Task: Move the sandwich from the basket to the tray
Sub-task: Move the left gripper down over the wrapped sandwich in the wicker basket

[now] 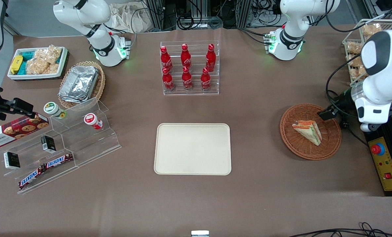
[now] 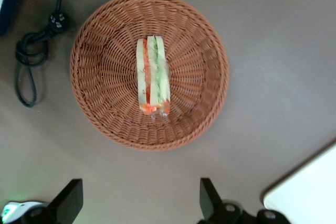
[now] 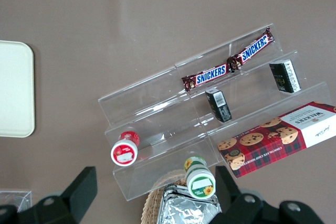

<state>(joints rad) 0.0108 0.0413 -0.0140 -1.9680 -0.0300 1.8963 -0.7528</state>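
Sandwich (image 1: 307, 131): lies in the basket (image 1: 296, 144), near its middle, untouched and below the tool, wrapped wedge with pale bread and orange and green layers.
Sandwich in the left wrist view (image 2: 153, 75): seen edge-on from above, so the bread slices and filling stripes run side by side; the front view shows its triangular face instead.
Basket in the left wrist view (image 2: 105, 51): whole round reddish-brown wicker rim visible, directly under the tool's camera, resting on the brown tabletop (image 1: 265, 197).
Tool (image 2: 140, 200): hangs above the tabletop just beside the basket's rim, on the side nearer the tray; both dark fingertips (image 2: 71, 195) stand wide apart with nothing between them.
Tool in the front view (image 1: 327, 113): only a dark part shows at the basket's edge under the white arm, so the spread of the fingers is readable in the left wrist view alone.
Tray (image 1: 192, 148): cream-beige, flat on the tabletop, well apart from the tool toward the parked arm's end; bare surface.
Tray in the left wrist view (image 2: 310, 192): only one rounded corner shows, near the tool.
Black cable (image 2: 31, 56): coiled on the tabletop just beside the basket, clear in the left wrist view.
Cola bottles (image 1: 186, 67): six red ones in a clear rack, shown only by the front view.
Snickers bars (image 3: 228, 64): on a clear stepped stand, sharpest in the right wrist view.
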